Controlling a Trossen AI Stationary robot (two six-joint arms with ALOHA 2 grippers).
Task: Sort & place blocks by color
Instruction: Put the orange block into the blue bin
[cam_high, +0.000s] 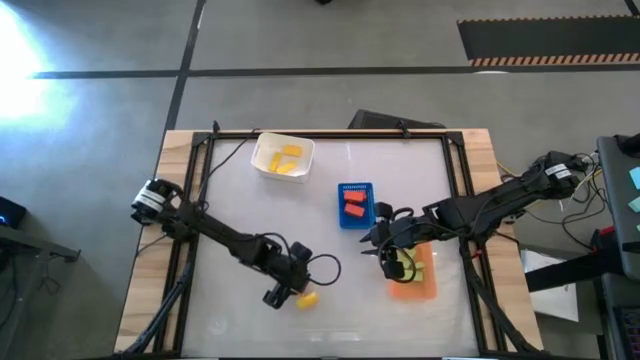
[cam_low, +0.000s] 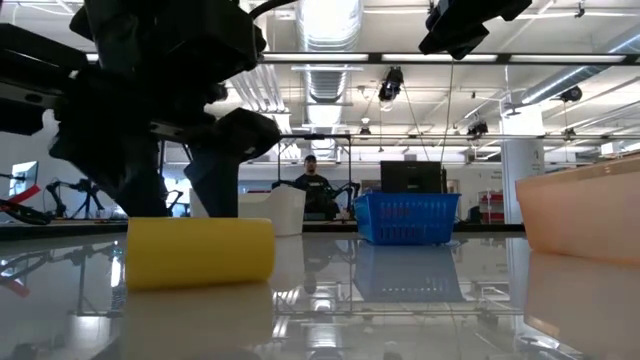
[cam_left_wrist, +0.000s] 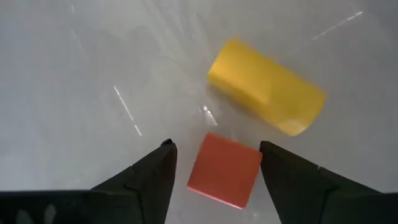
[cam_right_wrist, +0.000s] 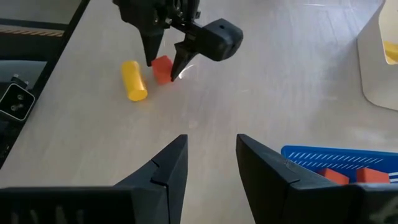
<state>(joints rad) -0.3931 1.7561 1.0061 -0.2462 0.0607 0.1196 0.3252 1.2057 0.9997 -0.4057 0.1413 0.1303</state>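
Note:
A red block (cam_left_wrist: 224, 169) lies flat on the table, with a yellow block (cam_left_wrist: 266, 86) on its side just beyond it. My left gripper (cam_left_wrist: 216, 147) is open and points down, one finger on each side of the red block with a gap only at the left finger in the wrist view. In the high view the left gripper (cam_high: 284, 290) hides the red block, and the yellow block (cam_high: 308, 298) lies to its right. My right gripper (cam_right_wrist: 211, 140) is open and hovers over the table between the blue tray (cam_high: 356, 216) and the orange tray (cam_high: 413, 290). It looks toward the left gripper (cam_right_wrist: 166, 59).
A white tub (cam_high: 283, 157) near the far edge holds yellow blocks. The blue tray (cam_right_wrist: 311, 158) holds red blocks (cam_high: 354, 203). The orange tray (cam_low: 585, 210) stands at the near right. A person (cam_low: 313, 185) sits in the room beyond the table.

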